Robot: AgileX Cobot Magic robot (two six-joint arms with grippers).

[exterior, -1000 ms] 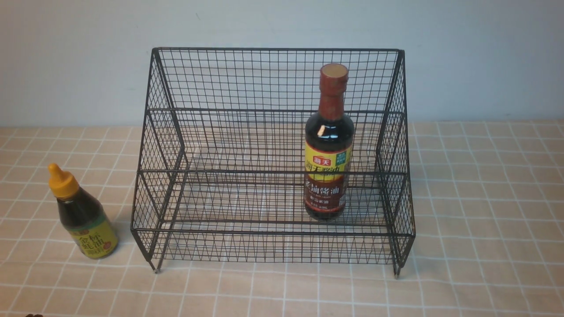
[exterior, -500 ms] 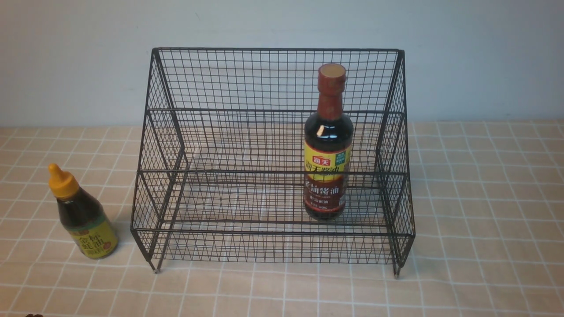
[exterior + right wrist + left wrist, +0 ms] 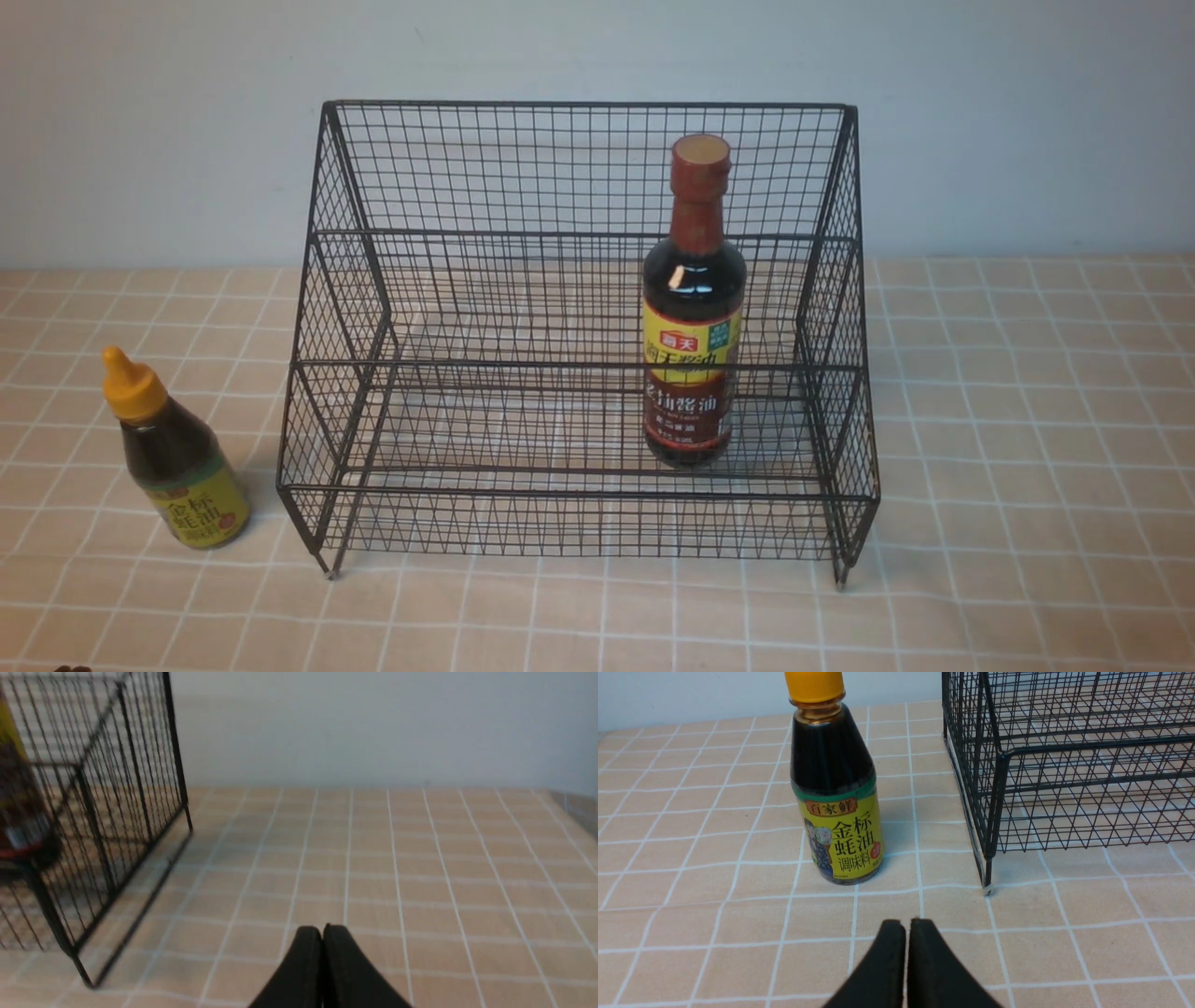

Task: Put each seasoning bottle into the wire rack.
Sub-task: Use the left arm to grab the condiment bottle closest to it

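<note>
Low over the worktop point(image 3: 714, 933), the left pincer point(image 3: 906, 927) is closed, facing the short bottle point(image 3: 835, 793) beside the wire rack point(image 3: 1064, 765). The right pincer point(image 3: 322, 933), closed too, hangs outside it; the tall bottle point(image 3: 693, 308) stands inside, seemingly on the lowest tier.

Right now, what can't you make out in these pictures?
Tall bottle: right wrist view, blurred, cut by the edge, behind rack mesh.
Short bottle: cap tip cut by the top edge, left wrist view.
Arms: outside the front view; only the shut left gripper and right gripper show, wrist views.
</note>
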